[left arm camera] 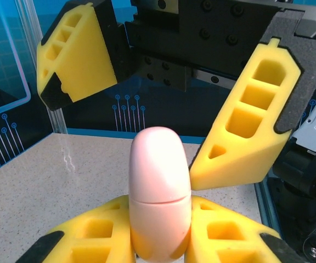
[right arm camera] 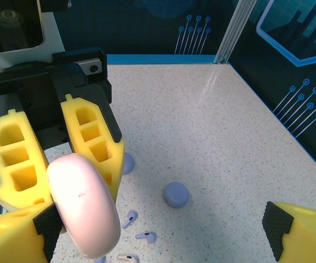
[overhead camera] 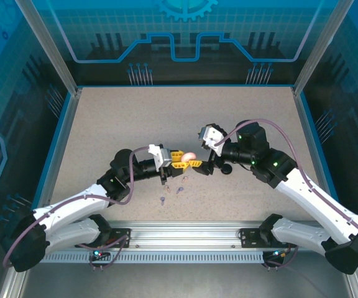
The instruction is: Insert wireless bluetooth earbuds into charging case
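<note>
My left gripper [left arm camera: 161, 211] is shut on a pink charging case [left arm camera: 159, 181] with its lid closed, held on edge above the table. My right gripper [right arm camera: 158, 226] stands open and faces it, its yellow fingers [left arm camera: 246, 131] spread to either side of the case's top. One finger sits close against the case [right arm camera: 84, 211]. In the top view the two grippers meet at mid-table around the case [overhead camera: 189, 156]. Two lavender earbuds [right arm camera: 129, 219] [right arm camera: 148, 236] and two pink ones [right arm camera: 126, 257] lie loose on the table below.
A closed lavender round case [right arm camera: 176, 194] rests on the table past the earbuds, and another lavender piece [right arm camera: 128, 163] peeks out behind the left gripper's finger. Small earbuds [overhead camera: 162, 200] [overhead camera: 180, 189] lie near the front edge. Blue walls [overhead camera: 64, 118] ring the speckled table.
</note>
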Controlling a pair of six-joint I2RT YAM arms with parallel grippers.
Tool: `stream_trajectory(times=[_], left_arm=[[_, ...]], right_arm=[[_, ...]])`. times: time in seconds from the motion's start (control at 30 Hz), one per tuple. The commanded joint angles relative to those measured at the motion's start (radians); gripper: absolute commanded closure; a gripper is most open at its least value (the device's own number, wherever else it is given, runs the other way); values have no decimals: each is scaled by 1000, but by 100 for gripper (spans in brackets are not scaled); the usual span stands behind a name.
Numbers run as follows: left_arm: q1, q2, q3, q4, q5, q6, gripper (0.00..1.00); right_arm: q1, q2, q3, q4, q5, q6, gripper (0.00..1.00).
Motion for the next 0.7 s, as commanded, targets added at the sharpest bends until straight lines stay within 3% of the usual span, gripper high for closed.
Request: stream_trajectory(times=[0.0,0.67], left_arm=[[-11,3,7,24,42,20,100],[-11,7,-6,22,12,23,100]], right_arm=[[-5,3,50,19,47,-14,3],[-32,-10,90,-9,-13,-9,2]])
